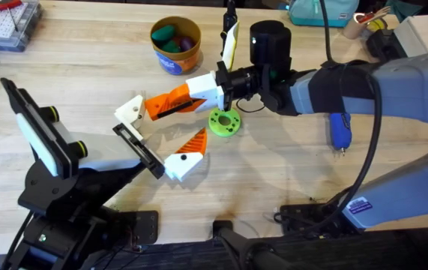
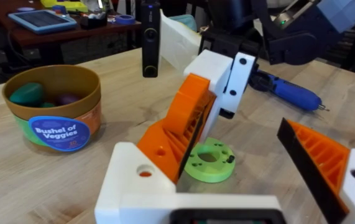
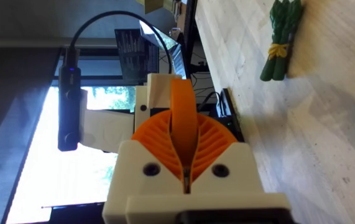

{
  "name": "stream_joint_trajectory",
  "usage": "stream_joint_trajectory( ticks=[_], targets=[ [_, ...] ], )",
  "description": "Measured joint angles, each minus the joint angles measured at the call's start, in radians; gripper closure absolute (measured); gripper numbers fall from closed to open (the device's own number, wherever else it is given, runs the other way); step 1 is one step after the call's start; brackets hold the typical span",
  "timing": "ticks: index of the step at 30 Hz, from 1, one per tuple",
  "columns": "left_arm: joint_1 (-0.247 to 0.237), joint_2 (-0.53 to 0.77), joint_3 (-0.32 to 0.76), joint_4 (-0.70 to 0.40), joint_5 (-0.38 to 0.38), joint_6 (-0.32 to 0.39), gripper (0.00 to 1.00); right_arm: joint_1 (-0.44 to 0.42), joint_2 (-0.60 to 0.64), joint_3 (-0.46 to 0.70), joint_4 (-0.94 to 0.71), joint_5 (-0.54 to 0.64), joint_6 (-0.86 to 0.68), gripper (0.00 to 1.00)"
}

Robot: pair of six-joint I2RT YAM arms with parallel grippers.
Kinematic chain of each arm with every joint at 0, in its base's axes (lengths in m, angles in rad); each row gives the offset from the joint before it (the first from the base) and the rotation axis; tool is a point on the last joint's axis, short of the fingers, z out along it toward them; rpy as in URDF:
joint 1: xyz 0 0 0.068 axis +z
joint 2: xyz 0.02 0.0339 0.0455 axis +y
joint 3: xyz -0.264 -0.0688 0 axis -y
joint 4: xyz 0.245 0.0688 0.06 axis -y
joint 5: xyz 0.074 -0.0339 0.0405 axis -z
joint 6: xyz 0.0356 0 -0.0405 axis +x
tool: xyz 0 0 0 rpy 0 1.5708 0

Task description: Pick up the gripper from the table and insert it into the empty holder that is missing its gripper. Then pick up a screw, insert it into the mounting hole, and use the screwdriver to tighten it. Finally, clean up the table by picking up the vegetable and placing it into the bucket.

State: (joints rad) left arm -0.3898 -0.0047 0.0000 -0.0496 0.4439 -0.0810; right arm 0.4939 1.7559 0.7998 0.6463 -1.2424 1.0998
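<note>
Gripper (image 1: 170, 103) pinched in right tool (image 1: 212, 88), above table (image 1: 288, 165)

One bucket (image 1: 175, 45), one vegetable (image 1: 224, 122), one screwdriver (image 1: 339, 130).

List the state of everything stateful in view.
right gripper: shut on the gripper
left gripper: open
the gripper: lifted, tilted, lower end at the holder
the holder: meeting the gripper's end
the screwdriver: lying on table
the vegetable: flat on table
the bucket: upright, toy pieces inside
</note>
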Motion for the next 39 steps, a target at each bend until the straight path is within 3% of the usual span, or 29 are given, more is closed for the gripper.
stream_joint_trajectory(
  ticks=[7, 13, 39],
  targets=[
    [0.003, 0.004, 0.005, -0.002, -0.015, -0.002, 0.011, -0.020, 0.001, 0.000, -0.016, -0.014, 0.003, 0.979],
    [0.003, 0.004, 0.005, -0.002, -0.015, -0.002, 0.011, -0.130, 0.001, 0.000, -0.014, -0.092, 0.007, 0.979],
    [0.003, 0.004, 0.005, 0.000, -0.028, -0.002, 0.011, -0.129, -0.028, -0.015, -0.022, -0.117, -0.030, 0.979]
  ],
)
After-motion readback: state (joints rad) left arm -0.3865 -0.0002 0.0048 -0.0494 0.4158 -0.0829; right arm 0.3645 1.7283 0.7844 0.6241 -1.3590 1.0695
